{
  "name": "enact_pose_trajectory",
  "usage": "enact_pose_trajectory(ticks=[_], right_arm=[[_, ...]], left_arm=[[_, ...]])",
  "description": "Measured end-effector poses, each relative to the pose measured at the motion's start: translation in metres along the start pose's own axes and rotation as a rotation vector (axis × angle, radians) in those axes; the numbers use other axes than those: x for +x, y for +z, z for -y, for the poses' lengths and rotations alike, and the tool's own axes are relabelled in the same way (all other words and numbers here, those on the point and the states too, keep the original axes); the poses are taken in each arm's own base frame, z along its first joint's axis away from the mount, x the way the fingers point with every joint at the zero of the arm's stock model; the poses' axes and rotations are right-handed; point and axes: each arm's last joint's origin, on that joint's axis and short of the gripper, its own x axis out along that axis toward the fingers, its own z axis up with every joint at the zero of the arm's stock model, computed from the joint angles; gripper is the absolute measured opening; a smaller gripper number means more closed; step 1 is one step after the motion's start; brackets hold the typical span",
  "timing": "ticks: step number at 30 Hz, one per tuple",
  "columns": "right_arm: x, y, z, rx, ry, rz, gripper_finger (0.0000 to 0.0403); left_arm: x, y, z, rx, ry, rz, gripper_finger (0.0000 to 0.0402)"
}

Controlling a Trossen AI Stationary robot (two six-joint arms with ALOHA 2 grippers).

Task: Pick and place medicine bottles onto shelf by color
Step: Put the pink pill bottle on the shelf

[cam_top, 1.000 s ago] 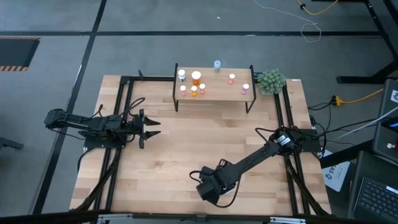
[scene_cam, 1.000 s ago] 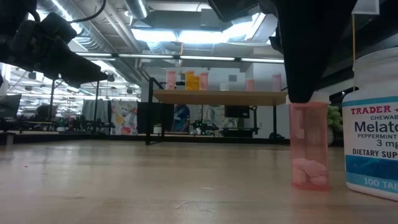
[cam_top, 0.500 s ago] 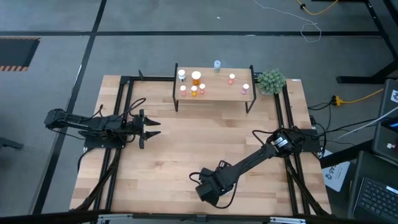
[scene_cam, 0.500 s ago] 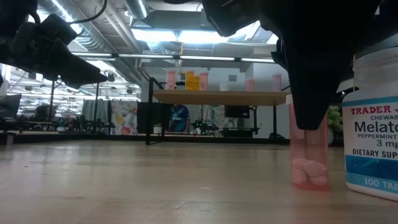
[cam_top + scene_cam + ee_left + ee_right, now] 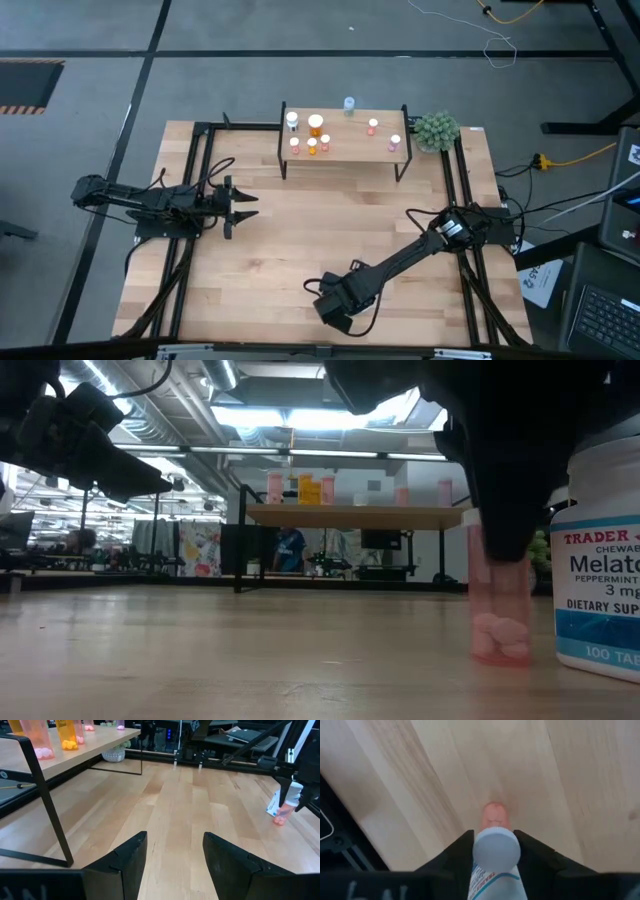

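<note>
A pink bottle with a white cap stands on the table near its near edge, next to a larger white bottle with a blue-and-white label. My right gripper is down over the pink bottle's top, shut on it. My left gripper is open and empty above the table's left middle, and it also shows in the left wrist view. The shelf stands at the far middle on its black legs, with several small orange, pink and white bottles standing on it. My right gripper pinches the pink bottle at its white cap, one finger on each side. The fingers point down from above and hide the bottle's top in the low view. The bottle stands upright, its base at the tabletop.
A small potted plant stands at the shelf's right end. Black frame rails run along the table's left and right sides. The bare tabletop lies between shelf and grippers. The white bottle stands right beside the pink one.
My right gripper has come down over the pink bottle, its finger now covering the bottle's upper part in the low view. The bottle stands where it stood. My left gripper has kept still.
</note>
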Motion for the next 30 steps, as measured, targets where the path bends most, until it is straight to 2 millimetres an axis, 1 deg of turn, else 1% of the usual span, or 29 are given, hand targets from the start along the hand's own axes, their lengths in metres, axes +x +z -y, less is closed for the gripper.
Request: enact_pose_trajectory(ticks=[5, 10, 14, 17, 20, 23, 25, 30], right_arm=[[0.000, 0.000, 0.000, -0.002, 0.005, -0.007, 0.0114], [-0.002, 0.003, 0.003, -0.056, 0.011, -0.007, 0.0115], [-0.015, 0.015, 0.015, -0.090, 0.027, 0.004, 0.0118], [-0.027, 0.026, 0.028, -0.129, 0.028, 0.012, 0.0114], [-0.047, 0.037, 0.050, -0.189, 0.024, 0.016, 0.0114], [-0.071, 0.050, 0.079, -0.225, -0.006, 0.038, 0.0114], [-0.089, 0.058, 0.103, -0.236, -0.044, 0.061, 0.0116], [-0.133, 0.073, 0.167, -0.180, -0.171, 0.148, 0.0114]], left_arm=[[0.000, 0.000, 0.000, 0.000, 0.000, 0.000, 0.0189], [0.000, 0.000, 0.000, 0.000, 0.001, -0.001, 0.0189], [0.000, 0.000, 0.000, 0.000, 0.000, -0.001, 0.0189], [0.000, 0.000, 0.000, 0.000, 0.000, -0.001, 0.0189], [0.000, 0.000, 0.000, 0.000, 0.000, -0.001, 0.0189], [0.000, 0.000, 0.000, 0.000, 0.000, -0.001, 0.0189], [0.000, 0.000, 0.000, 0.000, 0.000, -0.001, 0.0189], [0.000, 0.000, 0.000, 0.000, 0.000, -0.001, 0.0189]])
